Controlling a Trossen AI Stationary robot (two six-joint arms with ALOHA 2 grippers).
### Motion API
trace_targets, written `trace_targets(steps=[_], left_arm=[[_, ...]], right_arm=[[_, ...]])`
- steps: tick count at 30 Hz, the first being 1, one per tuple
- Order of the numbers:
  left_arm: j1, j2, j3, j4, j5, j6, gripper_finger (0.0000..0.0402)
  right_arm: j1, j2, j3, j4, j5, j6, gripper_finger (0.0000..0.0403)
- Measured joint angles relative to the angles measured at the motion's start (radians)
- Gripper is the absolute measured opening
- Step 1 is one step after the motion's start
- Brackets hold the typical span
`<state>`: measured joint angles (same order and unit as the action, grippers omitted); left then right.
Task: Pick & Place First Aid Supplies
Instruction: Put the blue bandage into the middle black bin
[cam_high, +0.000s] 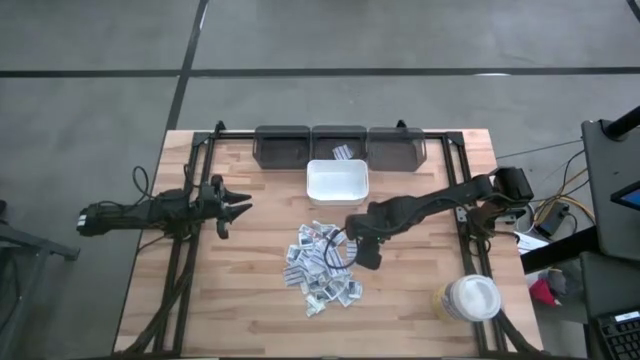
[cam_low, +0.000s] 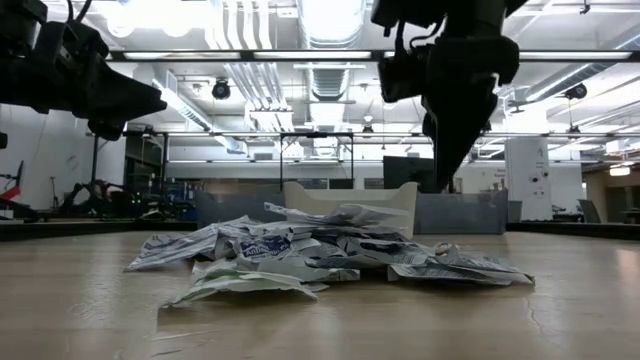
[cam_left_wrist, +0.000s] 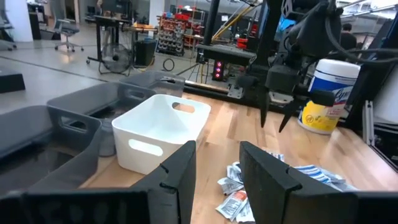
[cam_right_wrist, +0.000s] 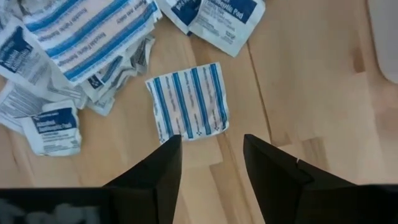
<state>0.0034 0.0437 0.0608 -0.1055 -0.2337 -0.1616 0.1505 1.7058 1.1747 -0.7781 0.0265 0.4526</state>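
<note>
The first aid supplies (cam_high: 320, 266) lie in a loose heap of white, blue-printed sachets on the wooden table, also seen in the low view (cam_low: 320, 250). My right gripper (cam_high: 362, 250) points down over the heap's right edge, open, and hangs above the table (cam_low: 452, 185). In its wrist view a square blue-striped sachet (cam_right_wrist: 188, 102) lies flat on the wood just ahead of the open fingers (cam_right_wrist: 211, 149), apart from them. My left gripper (cam_high: 238, 206) waits at the table's left side, level and open (cam_left_wrist: 217, 171), holding nothing.
A white bin (cam_high: 337, 183) stands just beyond the heap. Three dark bins (cam_high: 282, 147) line the far edge; the middle one holds a sachet (cam_high: 343, 152). A white round tub (cam_high: 471, 298) stands at the near right. Bare wood lies left of the heap.
</note>
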Motion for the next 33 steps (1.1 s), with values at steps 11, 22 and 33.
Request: trace_targets(steps=[11,22,33], left_arm=[[0.000,0.000,0.000,0.000,0.000,-0.002,0.0124],[0.000,0.013,0.000,0.000,-0.001,-0.003,0.0124],[0.000,0.030,0.000,0.000,0.000,-0.022,0.0124]], right_arm=[[-0.002,0.000,-0.100,0.119,0.005,-0.004,0.0167],[-0.004,0.107,-0.051,0.154,0.051,-0.064,0.0167],[-0.002,0.270,0.059,0.032,0.055,-0.060,0.0166]])
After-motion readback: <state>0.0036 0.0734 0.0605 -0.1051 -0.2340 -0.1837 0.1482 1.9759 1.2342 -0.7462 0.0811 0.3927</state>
